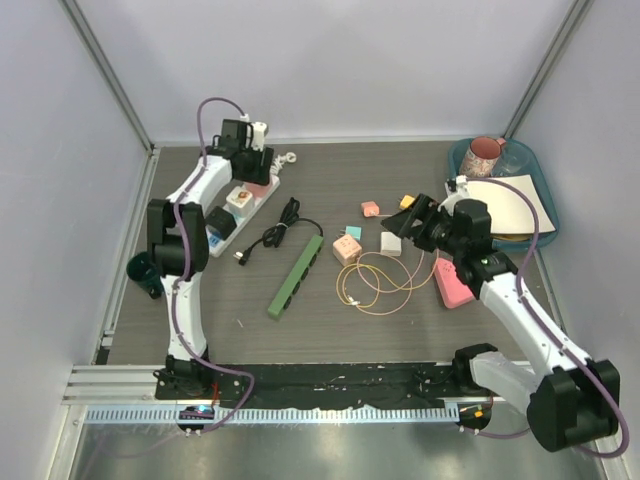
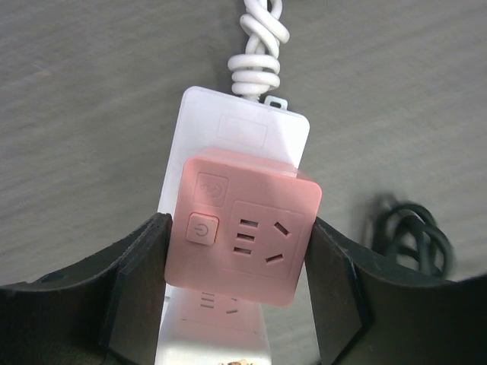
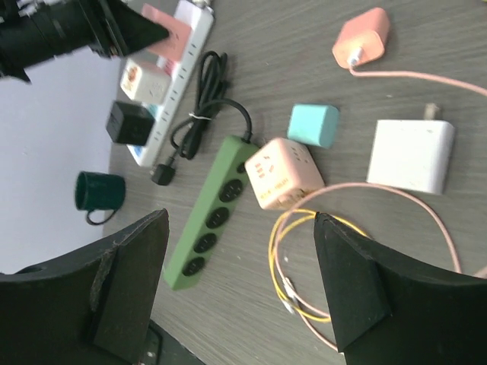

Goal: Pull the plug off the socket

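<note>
Your left gripper (image 2: pixel 242 232) has no side room; the pink square plastic plug (image 2: pixel 251 220) fills the gap between its fingers (image 2: pixel 137 289); a white knotted cord (image 2: pixel 259 46) lies just ahead; a black bundled cable (image 2: pixel 415 236) and long green power strip (image 1: pixel 296 277) block the right; bare grey tabletop (image 1: pixel 400 170) opens beyond them, toward the middle back.

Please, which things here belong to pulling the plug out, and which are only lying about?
For the job: pink square plastic plug, white plastic power strip under it, left arm's fingers around the plug.
Lying about: long green power strip, coiled black cable, dark green mug, white square charger, blue tray.
</note>
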`<move>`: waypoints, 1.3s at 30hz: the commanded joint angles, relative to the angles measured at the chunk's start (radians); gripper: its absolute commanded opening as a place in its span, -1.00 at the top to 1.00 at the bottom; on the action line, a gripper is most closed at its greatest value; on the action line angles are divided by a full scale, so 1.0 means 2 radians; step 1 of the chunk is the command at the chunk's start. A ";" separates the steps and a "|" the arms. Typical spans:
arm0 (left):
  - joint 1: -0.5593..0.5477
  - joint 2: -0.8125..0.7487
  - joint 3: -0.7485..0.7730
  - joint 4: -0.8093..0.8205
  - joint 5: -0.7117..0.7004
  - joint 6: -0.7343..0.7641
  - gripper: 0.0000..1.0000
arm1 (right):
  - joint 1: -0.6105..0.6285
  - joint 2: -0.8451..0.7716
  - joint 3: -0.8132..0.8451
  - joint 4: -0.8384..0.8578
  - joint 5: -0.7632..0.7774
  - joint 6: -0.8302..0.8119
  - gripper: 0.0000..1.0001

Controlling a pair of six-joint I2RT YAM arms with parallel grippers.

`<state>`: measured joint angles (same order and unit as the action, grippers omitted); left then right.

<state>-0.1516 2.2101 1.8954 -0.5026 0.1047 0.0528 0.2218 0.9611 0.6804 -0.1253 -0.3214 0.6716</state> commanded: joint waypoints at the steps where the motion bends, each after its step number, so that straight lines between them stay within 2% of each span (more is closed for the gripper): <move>1: -0.026 -0.106 -0.058 0.069 0.019 -0.011 1.00 | 0.005 0.077 0.052 0.115 -0.029 0.074 -0.62; 5: -0.041 -0.184 -0.136 0.127 0.002 -0.005 1.00 | 0.024 0.161 0.120 0.121 -0.011 0.078 -0.61; 9: -0.050 -0.240 -0.187 0.163 -0.015 -0.006 1.00 | 0.036 0.249 0.204 0.143 -0.032 0.088 -0.58; 14: -0.061 -0.301 -0.234 0.164 0.012 0.003 1.00 | 0.062 0.348 0.256 0.225 -0.082 0.127 -0.52; 21: -0.068 -0.385 -0.318 0.181 0.059 0.012 1.00 | 0.093 0.449 0.357 0.248 -0.125 0.124 -0.48; 25: -0.068 -0.415 -0.339 0.192 0.064 0.014 1.00 | 0.110 0.489 0.393 0.257 -0.141 0.125 -0.48; 32: -0.068 -0.436 -0.375 0.226 0.072 0.007 1.00 | 0.139 0.527 0.424 0.237 -0.109 0.111 -0.46; 36: -0.068 -0.439 -0.386 0.238 0.071 0.004 1.00 | 0.151 0.549 0.458 0.182 -0.091 0.092 -0.37; 39: -0.068 -0.438 -0.386 0.240 0.070 0.003 1.00 | 0.155 0.563 0.466 0.173 -0.088 0.091 -0.36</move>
<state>-0.2867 1.3994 1.1004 -0.2203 0.2211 0.0624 0.5182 2.0659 1.5520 0.2592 -0.5236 0.8871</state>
